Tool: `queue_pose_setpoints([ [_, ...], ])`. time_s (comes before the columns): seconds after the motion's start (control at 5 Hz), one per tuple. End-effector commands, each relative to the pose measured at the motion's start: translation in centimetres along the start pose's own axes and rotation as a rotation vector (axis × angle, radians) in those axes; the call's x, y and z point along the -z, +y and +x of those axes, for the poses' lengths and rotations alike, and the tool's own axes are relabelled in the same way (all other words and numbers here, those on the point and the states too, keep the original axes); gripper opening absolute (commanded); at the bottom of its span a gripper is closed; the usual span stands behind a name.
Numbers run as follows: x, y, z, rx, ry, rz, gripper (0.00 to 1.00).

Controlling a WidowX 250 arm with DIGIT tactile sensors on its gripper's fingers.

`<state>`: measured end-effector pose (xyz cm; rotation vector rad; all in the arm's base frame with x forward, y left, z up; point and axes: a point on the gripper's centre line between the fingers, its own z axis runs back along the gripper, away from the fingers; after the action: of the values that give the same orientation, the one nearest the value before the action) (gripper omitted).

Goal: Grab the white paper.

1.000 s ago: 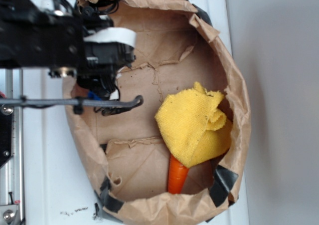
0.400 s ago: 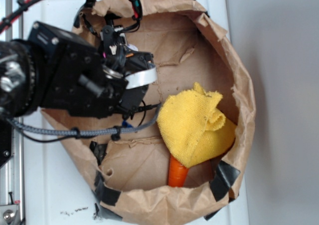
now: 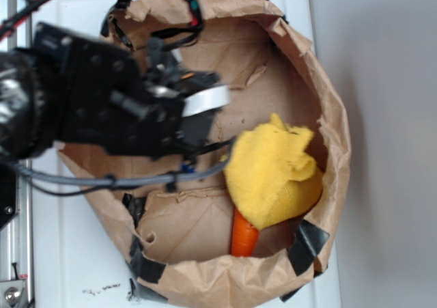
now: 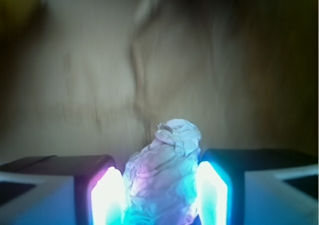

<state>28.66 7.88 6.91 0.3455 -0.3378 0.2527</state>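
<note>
Seen from overhead, a large brown paper bag [image 3: 328, 117] lies open on a white worktop [image 3: 75, 260], its rim rolled down and patched with strips of black tape. A plain pale grey surface fills the right-hand side of the view, beyond the worktop's edge. A metal rail with bolts runs down the far left.

The black robot arm [image 3: 82, 110] reaches in from the left, over the bag's left half, trailing grey and black cables. It hides whatever lies beneath it in this view.

Inside the bag, towards the right, sits a crumpled yellow cloth [image 3: 273, 171]. An orange carrot-like object [image 3: 244, 234] pokes out from under its lower edge, towards the bag's near wall.

The wrist camera looks along the gripper [image 4: 162, 192] at the blurred brown inside of the bag. The white paper [image 4: 164, 175], a wrinkled off-white ball, sits between the two fingers [image 4: 107, 195], which glow blue and pink. The jaws are drawn in against the ball on both sides, pinching it. Its top rises above the fingertips.
</note>
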Motion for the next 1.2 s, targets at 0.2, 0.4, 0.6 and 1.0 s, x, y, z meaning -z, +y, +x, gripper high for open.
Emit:
queue_pose_setpoints([
  [0.2, -9.6, 1.1, 4.5, -0.052, 0.005, -0.2, 0.0],
  [0.4, -10.7, 1.5, 4.7, -0.045, 0.018, -0.233, 0.0],
  [0.6, -10.6, 1.6, 4.6, -0.039, 0.022, -0.236, 0.0],
  [1.0, -13.1, 0.0, 4.4, -0.013, 0.02, -0.346, 0.0],
])
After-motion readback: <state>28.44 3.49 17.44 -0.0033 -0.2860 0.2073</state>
